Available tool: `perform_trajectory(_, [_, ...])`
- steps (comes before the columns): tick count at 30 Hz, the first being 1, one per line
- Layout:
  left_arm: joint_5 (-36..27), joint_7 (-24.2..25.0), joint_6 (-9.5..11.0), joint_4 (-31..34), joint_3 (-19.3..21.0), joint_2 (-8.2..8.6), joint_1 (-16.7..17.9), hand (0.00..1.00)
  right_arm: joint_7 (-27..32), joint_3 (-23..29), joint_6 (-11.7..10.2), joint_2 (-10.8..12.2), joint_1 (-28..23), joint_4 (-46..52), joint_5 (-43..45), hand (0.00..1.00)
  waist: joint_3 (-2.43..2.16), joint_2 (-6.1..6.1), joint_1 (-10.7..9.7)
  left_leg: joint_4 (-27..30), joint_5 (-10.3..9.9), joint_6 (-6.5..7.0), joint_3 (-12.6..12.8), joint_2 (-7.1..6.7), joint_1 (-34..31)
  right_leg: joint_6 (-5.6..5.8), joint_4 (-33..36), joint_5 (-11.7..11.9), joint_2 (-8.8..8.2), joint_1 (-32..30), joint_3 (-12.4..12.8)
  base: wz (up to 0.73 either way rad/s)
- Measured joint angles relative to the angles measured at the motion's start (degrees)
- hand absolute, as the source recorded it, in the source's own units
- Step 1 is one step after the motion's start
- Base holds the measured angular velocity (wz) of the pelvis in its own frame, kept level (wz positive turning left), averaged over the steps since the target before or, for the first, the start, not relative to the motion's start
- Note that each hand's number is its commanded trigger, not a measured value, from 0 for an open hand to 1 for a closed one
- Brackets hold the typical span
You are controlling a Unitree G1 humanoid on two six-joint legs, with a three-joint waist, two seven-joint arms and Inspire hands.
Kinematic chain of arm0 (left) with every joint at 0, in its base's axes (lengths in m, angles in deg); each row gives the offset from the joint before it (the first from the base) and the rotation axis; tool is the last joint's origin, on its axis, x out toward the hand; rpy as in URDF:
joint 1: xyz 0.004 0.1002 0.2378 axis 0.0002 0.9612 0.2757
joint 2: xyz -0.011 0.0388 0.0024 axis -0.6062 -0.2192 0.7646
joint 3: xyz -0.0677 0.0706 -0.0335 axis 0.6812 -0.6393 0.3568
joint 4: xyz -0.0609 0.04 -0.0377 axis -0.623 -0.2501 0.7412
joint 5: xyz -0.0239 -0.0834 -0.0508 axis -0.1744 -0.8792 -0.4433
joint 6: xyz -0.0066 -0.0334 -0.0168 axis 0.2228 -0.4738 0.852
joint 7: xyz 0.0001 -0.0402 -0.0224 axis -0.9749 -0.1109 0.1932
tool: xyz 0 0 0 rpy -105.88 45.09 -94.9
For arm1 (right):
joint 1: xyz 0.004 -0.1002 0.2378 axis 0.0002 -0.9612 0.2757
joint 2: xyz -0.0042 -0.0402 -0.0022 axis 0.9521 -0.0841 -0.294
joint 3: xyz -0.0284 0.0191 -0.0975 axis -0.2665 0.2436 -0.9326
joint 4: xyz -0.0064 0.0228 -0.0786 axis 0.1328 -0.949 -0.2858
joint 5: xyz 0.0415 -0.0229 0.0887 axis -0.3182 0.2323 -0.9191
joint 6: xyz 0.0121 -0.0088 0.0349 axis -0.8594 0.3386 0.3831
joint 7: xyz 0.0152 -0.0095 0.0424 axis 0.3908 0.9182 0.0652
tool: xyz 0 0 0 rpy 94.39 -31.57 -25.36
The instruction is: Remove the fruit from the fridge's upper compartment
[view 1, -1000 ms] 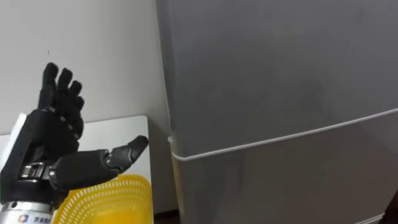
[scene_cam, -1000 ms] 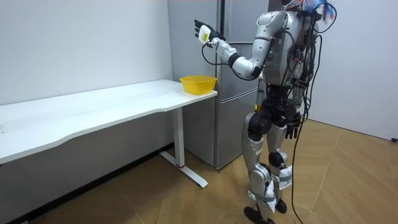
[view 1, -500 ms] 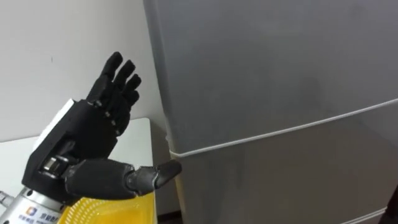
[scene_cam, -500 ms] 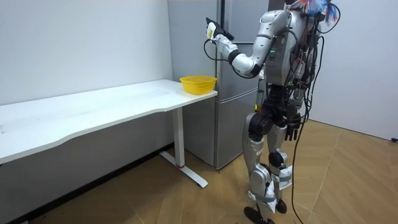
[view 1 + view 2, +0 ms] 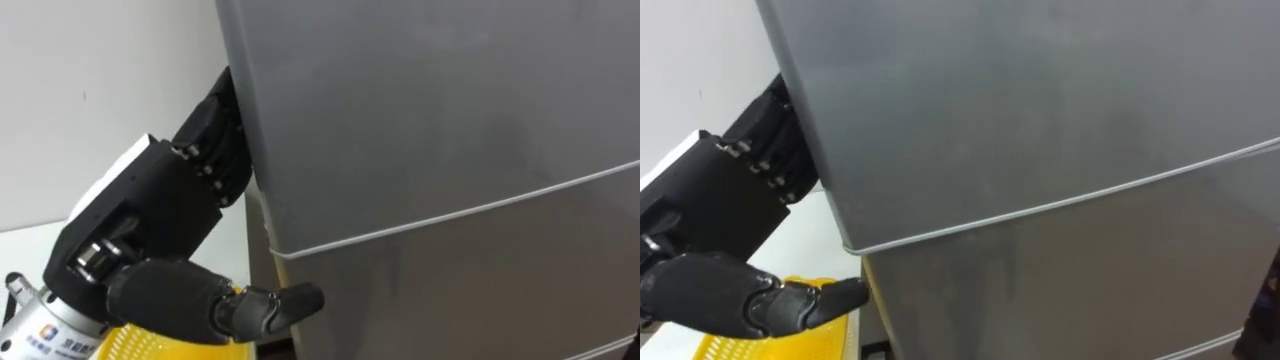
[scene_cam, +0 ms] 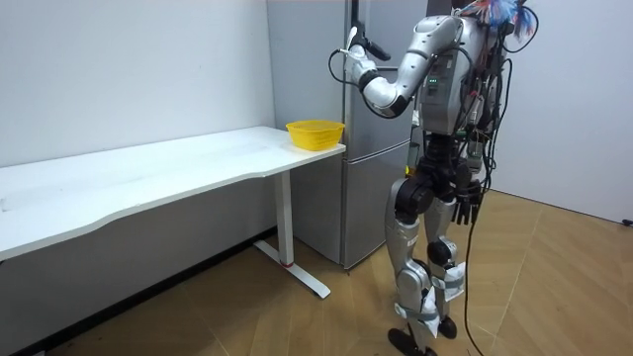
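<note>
Left hand (image 5: 150,235) at left edge of upper fridge door (image 5: 430,110), fingers (image 5: 215,125) hidden behind it, grip untellable, thumb in front

Head cams close on fridge (image 5: 450,150); room cam afar, side-on.

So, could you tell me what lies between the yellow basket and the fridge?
Only bare table separates basket and fridge, in the room view.

Black robot L hand (image 5: 150,240) up against left edge of tall grey metal fridge (image 5: 430,110), by upper door, w/ thumb just below the seam. Yellow plastic mesh basket (image 5: 150,348) under hand, btm left.
</note>
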Motion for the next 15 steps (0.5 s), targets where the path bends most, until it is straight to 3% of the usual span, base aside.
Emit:
perform_trajectory(8, [-0.4,2.8,-1.6,-0.5,0.0,-2.42,0.0,0.00,-1.5,-0.2,1.5,-1.0,-0.2,1.1,0.0,0.00,0.26,0.59,1.0,-0.1,0.0,0.00,0.7,-0.13,0.7,0.03,0.2,0.0,-0.07,0.4,1.2,-0.02])
perform_trajectory(15, [-0.5,3.3,-2.5,-1.1,-0.1,-2.54,0.0,0.00,-1.6,-2.3,1.5,-1.8,-0.3,3.4,0.2,0.00,0.37,0.95,0.9,0.1,0.0,0.03,1.2,-0.11,0.6,0.11,0.9,-0.2,-0.20,0.2,1.1,0.00])
